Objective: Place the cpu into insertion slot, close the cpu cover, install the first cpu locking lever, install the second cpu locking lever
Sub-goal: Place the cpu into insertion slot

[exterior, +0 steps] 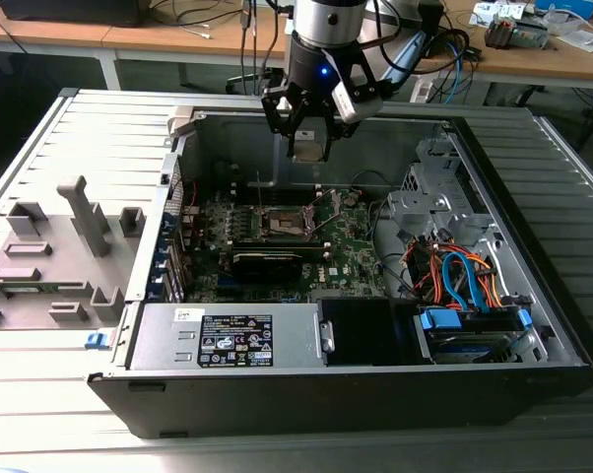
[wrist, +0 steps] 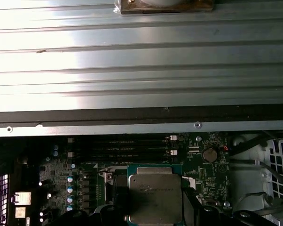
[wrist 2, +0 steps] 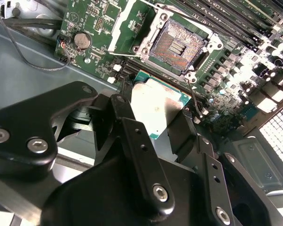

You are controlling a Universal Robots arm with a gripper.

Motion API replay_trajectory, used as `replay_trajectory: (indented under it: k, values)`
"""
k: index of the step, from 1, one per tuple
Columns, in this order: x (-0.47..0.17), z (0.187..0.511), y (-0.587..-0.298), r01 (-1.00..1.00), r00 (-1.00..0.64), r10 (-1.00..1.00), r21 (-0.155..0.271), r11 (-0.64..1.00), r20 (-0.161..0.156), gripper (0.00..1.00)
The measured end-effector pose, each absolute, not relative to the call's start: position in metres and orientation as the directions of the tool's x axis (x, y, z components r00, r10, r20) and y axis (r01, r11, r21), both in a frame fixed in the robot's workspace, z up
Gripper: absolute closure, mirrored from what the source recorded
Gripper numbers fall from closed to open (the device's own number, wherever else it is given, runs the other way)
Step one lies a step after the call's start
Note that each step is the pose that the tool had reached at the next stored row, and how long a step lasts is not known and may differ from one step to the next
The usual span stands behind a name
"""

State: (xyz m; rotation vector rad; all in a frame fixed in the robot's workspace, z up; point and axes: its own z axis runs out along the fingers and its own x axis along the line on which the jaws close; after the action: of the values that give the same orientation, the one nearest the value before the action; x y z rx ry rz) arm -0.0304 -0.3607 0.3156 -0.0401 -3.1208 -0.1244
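My gripper (exterior: 307, 150) hangs above the open computer case, over the motherboard's far part. It is shut on the cpu (wrist 2: 155, 106), a flat silver-grey square with a green rim, gripped by its two opposite edges between the black fingers (wrist 2: 118, 113). The first wrist view has the cpu (wrist: 154, 197) in front of the board. The insertion slot (wrist 2: 176, 47) lies bare beyond the chip, its brownish pin field showing inside a dark frame; in the exterior view the insertion slot (exterior: 282, 225) sits below the gripper. The cpu cover (wrist 2: 125, 26) is swung open beside the socket.
A power supply box (exterior: 228, 340) with a black label fills the case's near side. A drive cage with orange and blue cables (exterior: 464, 286) is at the exterior view's right. Memory slots (wrist 2: 235, 23) run beside the socket. A grey fixture (exterior: 60, 246) stands outside the case at the exterior view's left.
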Motion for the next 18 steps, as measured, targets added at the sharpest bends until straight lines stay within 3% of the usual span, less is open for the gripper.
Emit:
replay_trajectory:
  k: [18]
  values:
    - [-0.0306, 0.3112, -0.361, 0.026, -1.0, 0.025, 0.079, 0.996, 0.019, 0.45]
